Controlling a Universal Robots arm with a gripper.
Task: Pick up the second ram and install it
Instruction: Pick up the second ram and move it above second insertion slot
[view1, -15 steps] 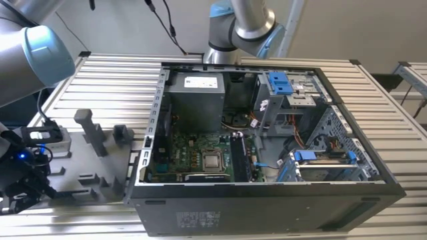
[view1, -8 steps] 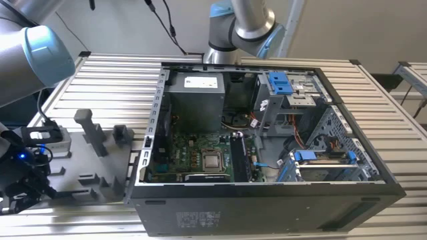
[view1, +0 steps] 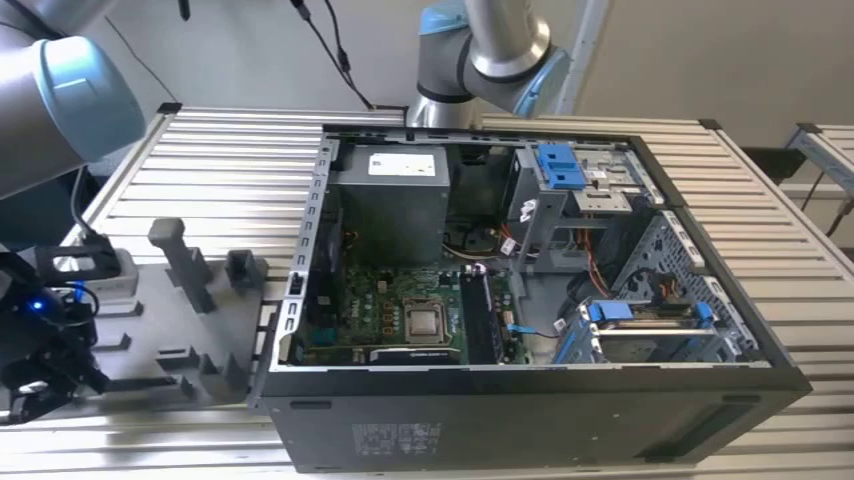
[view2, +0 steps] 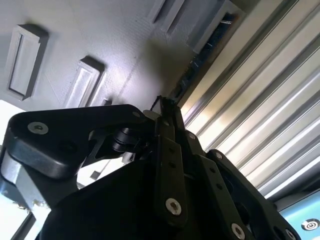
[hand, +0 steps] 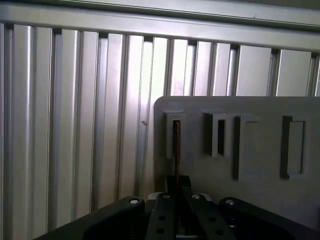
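- Evidently, we see the hand (hand: 178, 181) pinching the second ram (hand: 176, 145), edge-on in a grey tray (hand: 260, 200) slot.
- Tray on the bench (hand: 75, 125), exterior view's left.

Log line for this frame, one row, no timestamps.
phase: pick | gripper: shut on second ram | second ram: edge-on in grey tray slot | PC case: open, beside tray

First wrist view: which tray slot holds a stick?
The slot at the corner of the tray, straight ahead of the claw; the second ram stands in it.
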